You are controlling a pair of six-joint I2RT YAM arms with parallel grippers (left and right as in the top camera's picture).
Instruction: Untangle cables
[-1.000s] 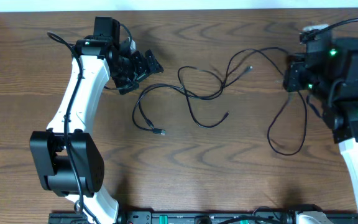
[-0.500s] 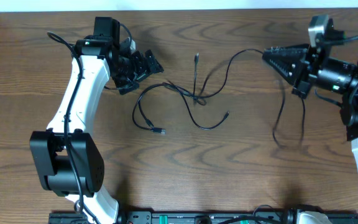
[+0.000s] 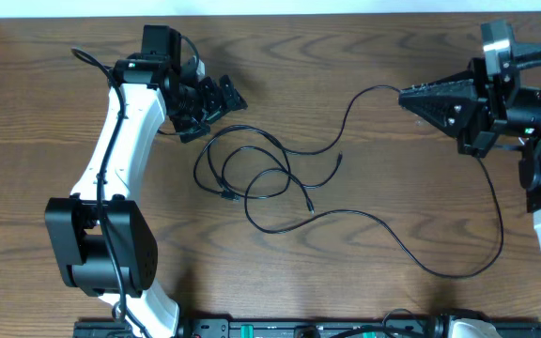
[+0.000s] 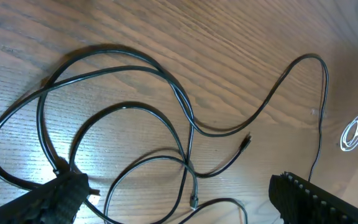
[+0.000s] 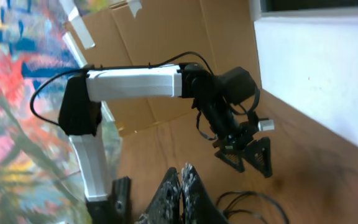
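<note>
The right fingers (image 3: 411, 94) are pressed together and now point sideways toward the left fingers (image 3: 225, 98), raised off the tabletop (image 3: 364, 300). A second ago they hung downward over the strands on their own side. In the overhead view a black cord (image 3: 347, 115) runs straight into their tips, so I judge them clamped on it. The right wrist view looks out across the room and shows no strand between them.

That lift and turn has dragged the cables (image 4: 190, 127). The loops that lay spread midway between the two sets of fingers have drawn into a closer bundle just in front of the left fingers. One long strand (image 3: 502, 225) now sweeps out from beneath the right fingers in a wide, open curve and returns to the bundle. Whether it is the far part of the clamped cord cannot be told.

The left fingers stand wide apart and hold nothing, in the same spot as before, with the bundle in plain sight between them in their own view.

For the task the result looks mixed. One length is laid out clear, but the remaining loops cross each other more tightly, so most of the untangling seems still ahead. It likely calls for the left fingers to hold the bundle while the right ones draw away.
</note>
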